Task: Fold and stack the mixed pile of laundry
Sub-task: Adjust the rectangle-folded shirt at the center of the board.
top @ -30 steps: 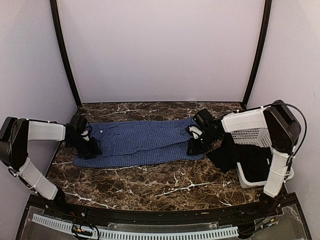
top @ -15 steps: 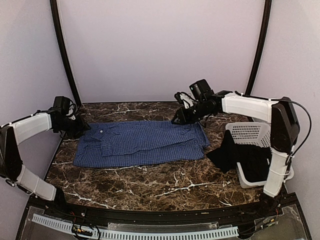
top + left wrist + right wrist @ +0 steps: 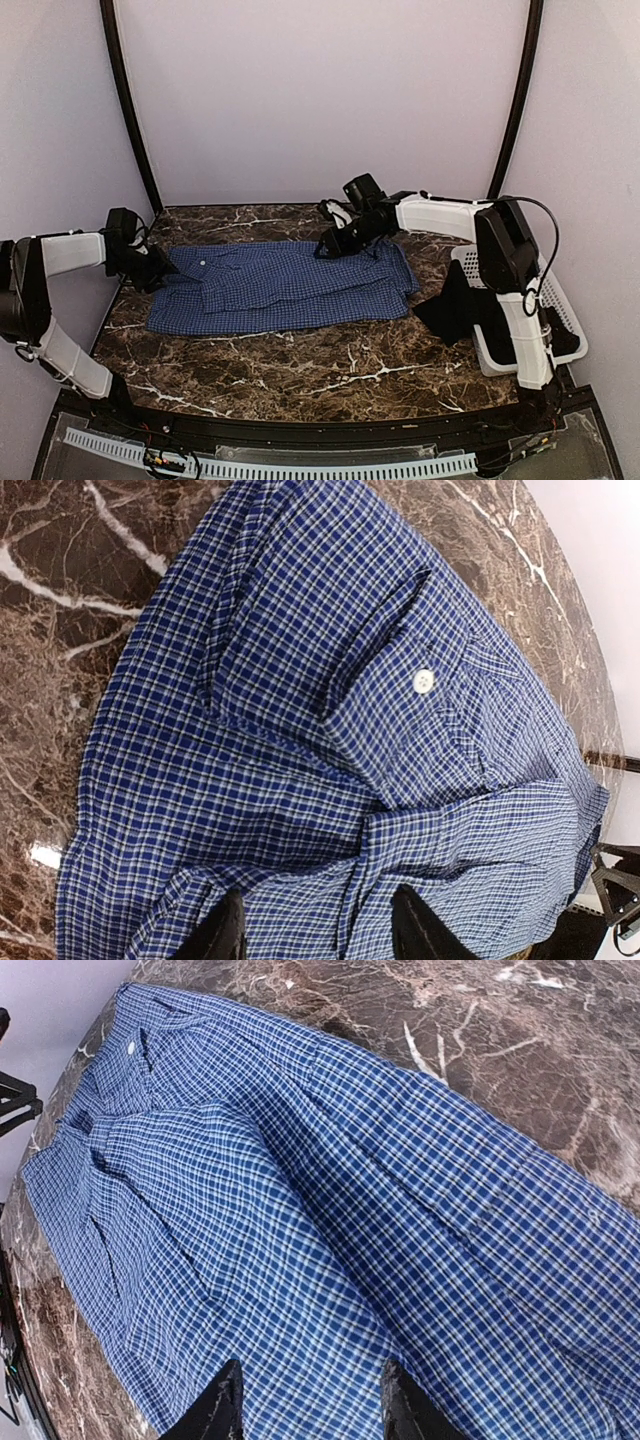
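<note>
Take the blue-and-white checked shirt [image 3: 285,288] as your reference. It lies spread flat on the marble worktop [image 3: 300,365], its long side running left to right, with the collar end and a white button [image 3: 424,681] towards the left.

At the shirt's left end, by its far corner, your left fingers [image 3: 222,932] stand partly open. The wrist view shows the two tips apart with checked cloth lying loose below and between them, and nothing pinched. You cannot tell from these views whether the tips touch the fabric.

At the shirt's far edge, towards its right end, your right fingers [image 3: 222,1405] are likewise parted about halfway. They sit over the check cloth and have hold of nothing. Here too, contact with the cloth cannot be made out.

Just right of the shirt, close to its right end but apart from it, the plain black garment [image 3: 450,305] is unfolded. It spills over the near-left side of the white perforated basket [image 3: 488,356] onto the worktop, with the rest of it inside the basket.
</note>
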You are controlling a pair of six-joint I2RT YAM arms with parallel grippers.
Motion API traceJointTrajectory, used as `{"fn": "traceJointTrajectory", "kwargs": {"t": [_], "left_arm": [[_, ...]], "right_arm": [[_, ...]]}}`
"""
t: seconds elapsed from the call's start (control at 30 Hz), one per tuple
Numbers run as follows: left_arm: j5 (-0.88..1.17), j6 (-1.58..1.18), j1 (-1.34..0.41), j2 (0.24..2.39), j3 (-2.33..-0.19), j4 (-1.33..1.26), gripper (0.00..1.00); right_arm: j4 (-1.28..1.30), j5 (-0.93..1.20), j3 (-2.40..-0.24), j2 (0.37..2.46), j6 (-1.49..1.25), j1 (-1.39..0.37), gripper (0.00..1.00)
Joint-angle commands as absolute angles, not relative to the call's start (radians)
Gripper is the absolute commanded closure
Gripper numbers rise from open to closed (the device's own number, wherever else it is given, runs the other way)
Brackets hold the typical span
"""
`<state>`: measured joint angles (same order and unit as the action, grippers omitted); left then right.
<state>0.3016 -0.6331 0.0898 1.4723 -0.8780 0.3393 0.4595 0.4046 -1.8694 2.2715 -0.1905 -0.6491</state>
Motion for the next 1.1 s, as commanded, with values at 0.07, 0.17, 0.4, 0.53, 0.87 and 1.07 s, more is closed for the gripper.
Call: {"fn": "traceJointTrajectory", "kwargs": {"t": [0.07,0.17,0.4,0.53,0.87,1.07], "left_arm": [[0.323,-0.636,0.102,1.501,-0.846,0.302,0.51],[0.329,-0.639,0.102,1.519,-0.846,0.292,0.50],[0.333,-0.640,0.103,1.558,-0.857,0.275,0.50],[0.333,-0.635,0.101,1.568,-0.857,0.266,0.51],[0.310,-0.597,0.102,1.593,-0.882,0.295,0.57],[0.258,-0.572,0.102,1.522,-0.858,0.324,0.63]], "right_arm": [[0.464,0.412,-2.004,2.356,-0.150,-0.678,0.55],[0.475,0.397,-2.048,2.399,-0.138,-0.679,0.55],[0.539,0.391,-2.178,2.501,-0.098,-0.685,0.55],[0.544,0.416,-2.189,2.517,-0.091,-0.689,0.61],[0.533,0.453,-2.180,2.497,-0.083,-0.695,0.90],[0.529,0.460,-2.174,2.476,-0.081,-0.695,1.00]]}}
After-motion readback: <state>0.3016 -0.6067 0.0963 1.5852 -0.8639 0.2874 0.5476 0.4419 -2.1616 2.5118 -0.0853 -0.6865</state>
